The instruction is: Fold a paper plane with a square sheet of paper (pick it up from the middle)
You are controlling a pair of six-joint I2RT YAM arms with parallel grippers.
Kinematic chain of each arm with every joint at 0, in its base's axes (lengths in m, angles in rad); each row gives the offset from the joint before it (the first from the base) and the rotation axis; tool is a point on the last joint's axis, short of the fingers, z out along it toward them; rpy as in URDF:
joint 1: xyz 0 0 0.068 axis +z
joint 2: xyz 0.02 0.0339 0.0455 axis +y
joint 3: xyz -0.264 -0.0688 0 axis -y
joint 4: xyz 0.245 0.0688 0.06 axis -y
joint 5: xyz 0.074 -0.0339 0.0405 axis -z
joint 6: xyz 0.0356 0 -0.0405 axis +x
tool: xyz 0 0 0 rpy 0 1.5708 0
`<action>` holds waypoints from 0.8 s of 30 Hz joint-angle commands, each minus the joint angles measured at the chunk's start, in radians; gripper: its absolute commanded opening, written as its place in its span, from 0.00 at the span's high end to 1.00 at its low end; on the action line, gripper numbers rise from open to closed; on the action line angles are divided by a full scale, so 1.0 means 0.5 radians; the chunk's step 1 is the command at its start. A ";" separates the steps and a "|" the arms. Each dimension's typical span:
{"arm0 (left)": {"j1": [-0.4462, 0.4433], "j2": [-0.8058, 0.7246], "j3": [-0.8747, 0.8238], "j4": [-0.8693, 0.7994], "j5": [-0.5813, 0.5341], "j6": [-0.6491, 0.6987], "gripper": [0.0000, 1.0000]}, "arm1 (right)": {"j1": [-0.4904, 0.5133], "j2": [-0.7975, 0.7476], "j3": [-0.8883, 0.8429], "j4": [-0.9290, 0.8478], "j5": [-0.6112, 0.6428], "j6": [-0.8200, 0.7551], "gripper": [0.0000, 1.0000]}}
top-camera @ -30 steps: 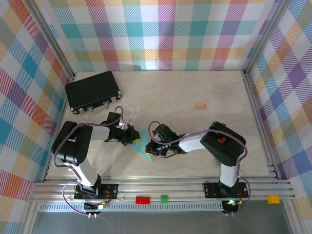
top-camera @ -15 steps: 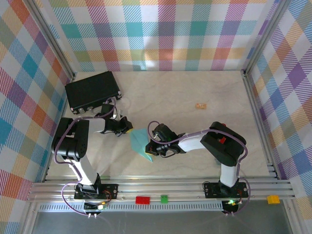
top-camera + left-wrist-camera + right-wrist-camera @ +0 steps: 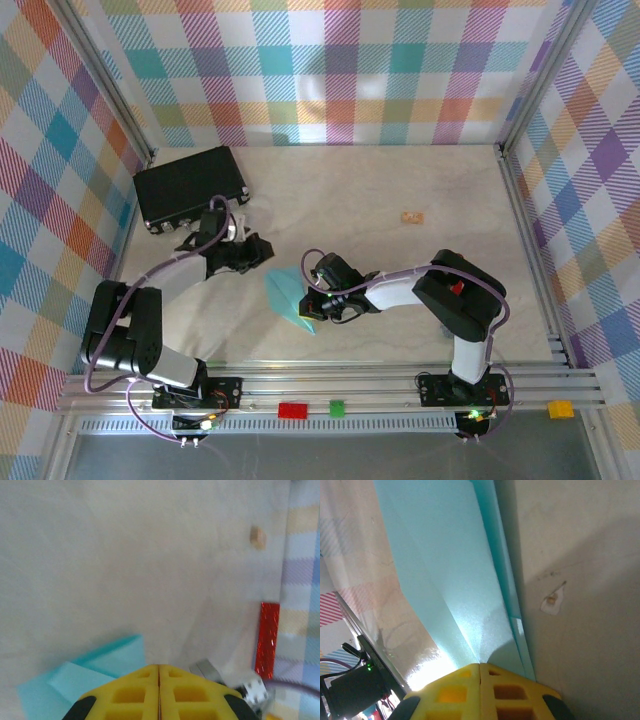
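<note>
The light turquoise square sheet of paper (image 3: 283, 292) lies on the table, folded into a pointed, plane-like wedge with a centre crease, its tip toward the near edge. My right gripper (image 3: 308, 302) is shut, and its yellow fingertips (image 3: 492, 672) rest on the paper (image 3: 445, 570) where the crease runs in; whether paper is pinched between them I cannot tell. My left gripper (image 3: 264, 252) is shut and empty, a little behind and left of the sheet. In the left wrist view its gripper (image 3: 159, 666) hovers over bare table with the paper (image 3: 90, 672) to its lower left.
A black case (image 3: 190, 187) lies at the back left near the wall. A small tan scrap (image 3: 412, 216) (image 3: 258, 537) sits on the table at the back right. A tiny white fleck (image 3: 552, 600) lies beside the paper. Plaid walls enclose three sides.
My left gripper has left the paper's left edge and drawn back toward the black case, its arm stretching out. The right gripper has stayed on the paper.
</note>
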 commanded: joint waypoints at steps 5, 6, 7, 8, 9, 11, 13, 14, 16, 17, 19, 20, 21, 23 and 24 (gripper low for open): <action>-0.173 0.196 -0.300 0.259 0.086 -0.104 0.94 | 0.007 0.015 -0.068 -0.499 0.023 -0.081 1.00; -0.174 0.227 -0.317 0.288 0.075 -0.104 0.94 | 0.004 0.016 -0.061 -0.493 0.020 -0.080 1.00; -0.173 0.266 -0.324 0.305 0.061 -0.104 0.94 | 0.004 0.010 -0.052 -0.481 0.007 -0.080 1.00; -0.170 0.295 -0.319 0.294 0.037 -0.093 0.94 | 0.007 0.005 -0.046 -0.462 -0.003 -0.078 1.00; -0.170 0.327 -0.314 0.280 0.001 -0.081 0.94 | 0.007 -0.010 -0.036 -0.431 -0.018 -0.072 1.00; -0.166 0.366 -0.302 0.229 -0.051 -0.035 0.94 | 0.007 -0.048 0.017 -0.412 -0.030 -0.072 1.00; -0.164 0.384 -0.312 0.185 -0.094 0.015 0.94 | 0.012 -0.073 0.106 -0.409 -0.037 -0.082 1.00; -0.164 0.386 -0.316 0.173 -0.093 0.031 0.95 | 0.013 -0.077 0.149 -0.410 -0.041 -0.091 1.00; -0.161 0.386 -0.325 0.157 -0.066 0.059 0.94 | 0.020 -0.059 0.253 -0.415 -0.024 -0.100 1.00; -0.161 0.385 -0.328 0.152 -0.054 0.065 0.95 | 0.023 -0.039 0.293 -0.410 -0.018 -0.103 1.00; -0.161 0.373 -0.334 0.156 -0.031 0.068 0.95 | 0.026 0.017 0.367 -0.422 0.046 -0.087 1.00; -0.162 0.367 -0.336 0.155 -0.031 0.068 0.95 | 0.026 0.047 0.386 -0.418 0.069 -0.078 1.00; -0.161 0.361 -0.336 0.151 -0.033 0.068 0.95 | 0.026 0.088 0.421 -0.437 0.082 -0.077 1.00; -0.158 0.361 -0.336 0.144 -0.034 0.075 0.95 | 0.026 0.165 0.484 -0.497 0.100 -0.084 1.00; -0.158 0.362 -0.336 0.145 -0.029 0.077 0.95 | 0.031 0.200 0.491 -0.500 0.097 -0.087 1.00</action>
